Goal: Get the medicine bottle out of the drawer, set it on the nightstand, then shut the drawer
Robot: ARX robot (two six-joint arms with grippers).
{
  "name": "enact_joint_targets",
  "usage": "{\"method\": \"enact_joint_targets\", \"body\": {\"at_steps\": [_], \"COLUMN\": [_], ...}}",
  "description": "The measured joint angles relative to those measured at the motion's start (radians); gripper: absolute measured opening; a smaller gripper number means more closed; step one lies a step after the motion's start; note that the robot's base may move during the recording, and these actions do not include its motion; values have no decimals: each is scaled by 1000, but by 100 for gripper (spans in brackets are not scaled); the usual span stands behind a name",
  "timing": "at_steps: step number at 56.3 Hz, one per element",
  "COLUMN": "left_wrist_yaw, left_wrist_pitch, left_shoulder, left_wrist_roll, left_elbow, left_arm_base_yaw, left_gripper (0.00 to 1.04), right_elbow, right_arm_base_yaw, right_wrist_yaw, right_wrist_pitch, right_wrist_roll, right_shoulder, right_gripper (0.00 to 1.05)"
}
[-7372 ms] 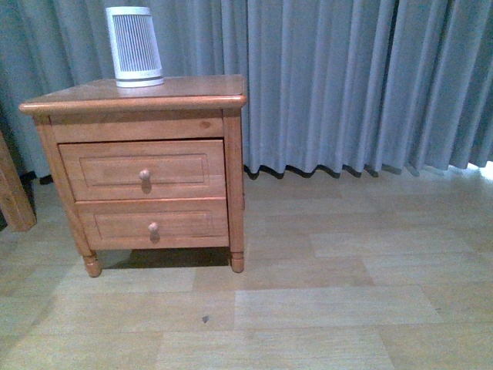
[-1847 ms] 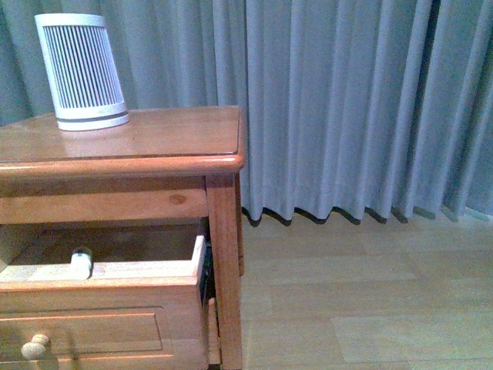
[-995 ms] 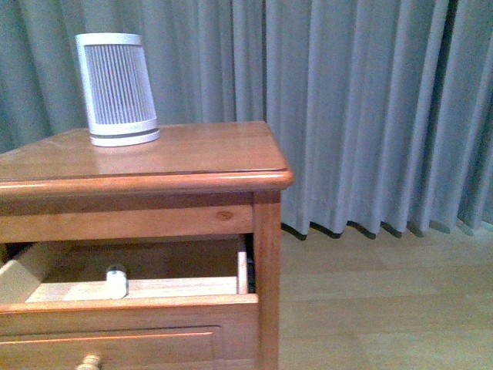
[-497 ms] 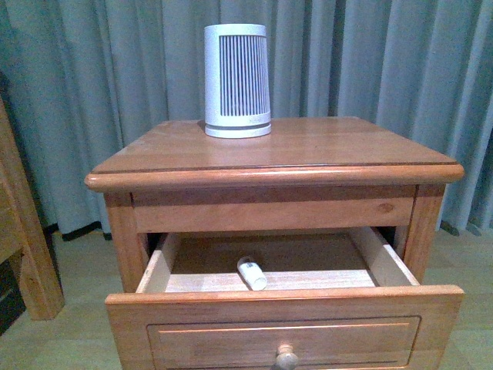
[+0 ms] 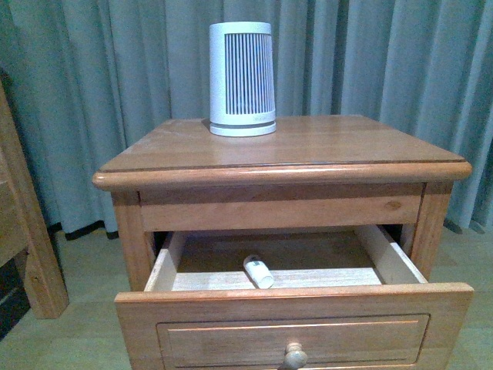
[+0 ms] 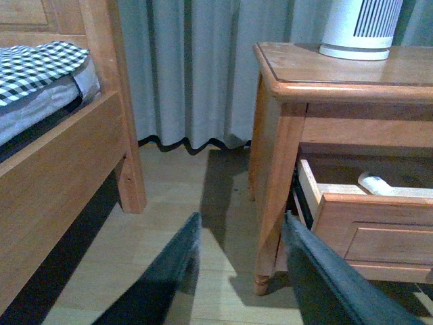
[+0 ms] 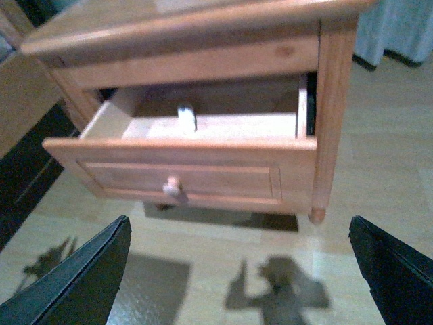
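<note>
The nightstand (image 5: pixel 285 166) fills the front view, its upper drawer (image 5: pixel 293 327) pulled out. Inside it the small white medicine bottle (image 5: pixel 258 271) lies on its side near the front wall. From the right wrist view the bottle (image 7: pixel 187 118) shows in the open drawer (image 7: pixel 183 172), with my right gripper (image 7: pixel 240 233) open and low over the floor, well short of the drawer front. My left gripper (image 6: pixel 240 227) is open beside the nightstand's (image 6: pixel 284 88) side, near its foot; the bottle (image 6: pixel 379 184) peeks over the drawer (image 6: pixel 372 223) edge. Neither gripper shows in the front view.
A tall white ribbed device (image 5: pixel 242 77) stands at the back of the nightstand top. A wooden bed frame (image 6: pixel 61 169) with checked bedding stands left of the nightstand, its leg (image 5: pixel 27 231) close by. Grey curtains (image 5: pixel 385 62) hang behind. Wood floor (image 7: pixel 223 271) lies in front.
The drawer, shut at first, now stands pulled out with the bottle showing. The front view has swung from the nightstand's right side to face it squarely and shifted slightly since half a second ago.
</note>
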Motion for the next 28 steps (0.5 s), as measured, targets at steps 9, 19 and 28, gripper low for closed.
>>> {"method": "enact_joint_targets", "body": {"at_steps": [9,19,28], "left_wrist_yaw": [0,0,0], "left_wrist_pitch": [0,0,0], "left_shoulder": [0,0,0], "left_wrist_roll": [0,1,1], "left_elbow": [0,0,0], "left_arm_base_yaw": [0,0,0], "left_gripper": [74,99,98], "right_elbow": [219,412,571], "right_arm_base_yaw": [161,235,273], "right_wrist_yaw": [144,253,316], "right_wrist_pitch": [93,116,90], "right_wrist_roll": [-79,-107,-106], "right_shoulder": [351,697,960], "right_gripper": [98,98,98]}}
